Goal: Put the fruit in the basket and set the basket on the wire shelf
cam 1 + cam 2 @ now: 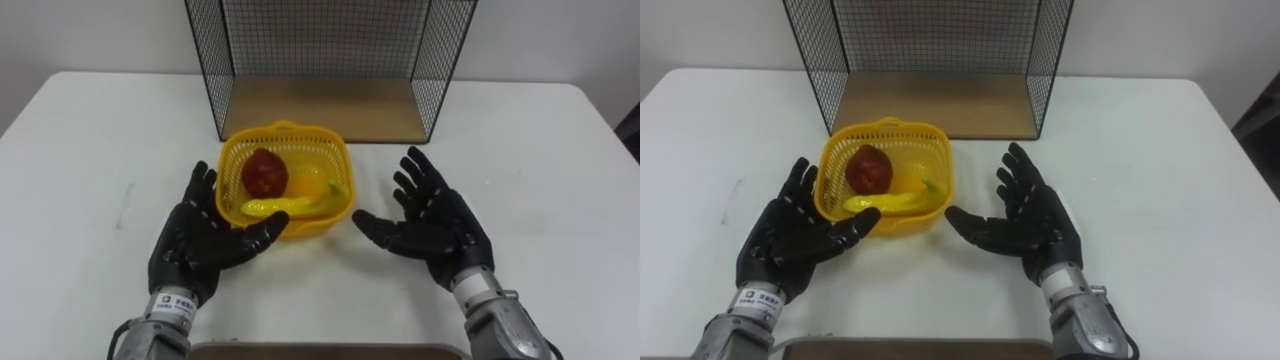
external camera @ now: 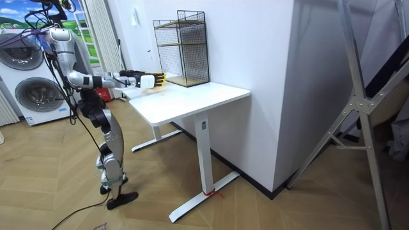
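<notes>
Presently the basket [image 1: 286, 126] sits on the table [image 1: 90, 150] and holds an apple [image 1: 264, 174] and a banana [image 1: 290, 205]; loading appears complete. The left hand [image 1: 195, 240] lies just left of the basket, fingers spread and straight, thumb at the basket's front wall; contact cannot be confirmed. The right hand [image 1: 435, 225] is to the right of the basket, likewise spread, clear of it and holding nothing. The wire shelf [image 1: 320, 108] stands directly behind the basket, open front facing it, wooden floor bare.

Risk one, as judged: a lift between flat palms needs an even squeeze; unequal pressure would tilt or drop the basket and the apple would roll out. Risk two: carried in off-centre, the basket's rim could snag the shelf's mesh side walls. Nothing lies between basket and shelf.
</notes>
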`<state>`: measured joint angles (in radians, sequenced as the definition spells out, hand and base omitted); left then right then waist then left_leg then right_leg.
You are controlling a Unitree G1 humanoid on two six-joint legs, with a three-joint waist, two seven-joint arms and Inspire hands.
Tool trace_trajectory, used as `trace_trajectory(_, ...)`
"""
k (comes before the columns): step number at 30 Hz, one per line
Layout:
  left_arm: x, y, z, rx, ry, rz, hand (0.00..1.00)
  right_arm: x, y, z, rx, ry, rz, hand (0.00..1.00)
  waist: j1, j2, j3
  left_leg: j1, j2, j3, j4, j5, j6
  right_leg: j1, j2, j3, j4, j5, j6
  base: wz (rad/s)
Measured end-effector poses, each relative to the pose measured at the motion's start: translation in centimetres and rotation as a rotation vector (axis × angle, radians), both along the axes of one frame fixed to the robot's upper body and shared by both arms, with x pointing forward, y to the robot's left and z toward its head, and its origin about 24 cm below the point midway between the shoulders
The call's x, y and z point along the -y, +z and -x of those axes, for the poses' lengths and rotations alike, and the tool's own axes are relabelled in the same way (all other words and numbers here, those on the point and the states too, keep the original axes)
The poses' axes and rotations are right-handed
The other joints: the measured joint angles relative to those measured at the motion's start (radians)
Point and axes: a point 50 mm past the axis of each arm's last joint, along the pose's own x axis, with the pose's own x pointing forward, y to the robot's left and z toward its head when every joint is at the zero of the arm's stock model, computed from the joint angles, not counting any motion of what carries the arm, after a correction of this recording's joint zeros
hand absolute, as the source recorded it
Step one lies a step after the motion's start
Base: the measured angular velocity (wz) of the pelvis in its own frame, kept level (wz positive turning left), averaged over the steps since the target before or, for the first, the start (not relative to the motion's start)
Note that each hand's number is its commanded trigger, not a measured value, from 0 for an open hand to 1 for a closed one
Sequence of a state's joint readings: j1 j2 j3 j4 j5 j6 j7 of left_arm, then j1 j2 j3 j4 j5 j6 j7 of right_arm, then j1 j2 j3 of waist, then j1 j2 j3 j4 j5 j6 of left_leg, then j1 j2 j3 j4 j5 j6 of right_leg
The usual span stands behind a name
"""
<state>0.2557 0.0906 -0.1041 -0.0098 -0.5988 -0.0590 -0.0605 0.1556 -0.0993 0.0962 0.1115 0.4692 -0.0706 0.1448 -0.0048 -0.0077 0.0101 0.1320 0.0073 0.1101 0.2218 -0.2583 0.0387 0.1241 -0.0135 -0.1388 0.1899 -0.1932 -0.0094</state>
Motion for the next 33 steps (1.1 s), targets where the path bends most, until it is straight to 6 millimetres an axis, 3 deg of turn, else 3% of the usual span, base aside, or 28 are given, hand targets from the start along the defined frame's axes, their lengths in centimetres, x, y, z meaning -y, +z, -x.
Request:
trace_trajectory(26,0.36,-0.57,0.17,-0.034,-0.029,-0.006,0.0,-0.11,-0.01,0.02,0.001,0.025,-0.005,0.0,-0.015,0.008,0.0039,-0.003,0.001,0.003,-0.001,0.0,0.0,-0.008,0.001,0.003,0.003,0.0,0.0,0.0)
trace_trajectory(33,0.35,-0.65,0.16,-0.036,-0.029,-0.008,0.0,-0.2,0.11,-0.11,0.009,0.035,-0.009,0.0,-0.012,0.008,0.004,-0.005,0.002,0.015,-0.001,0.0,0.0,-0.019,0.004,0.021,0.015,0.0,0.0,-0.06)
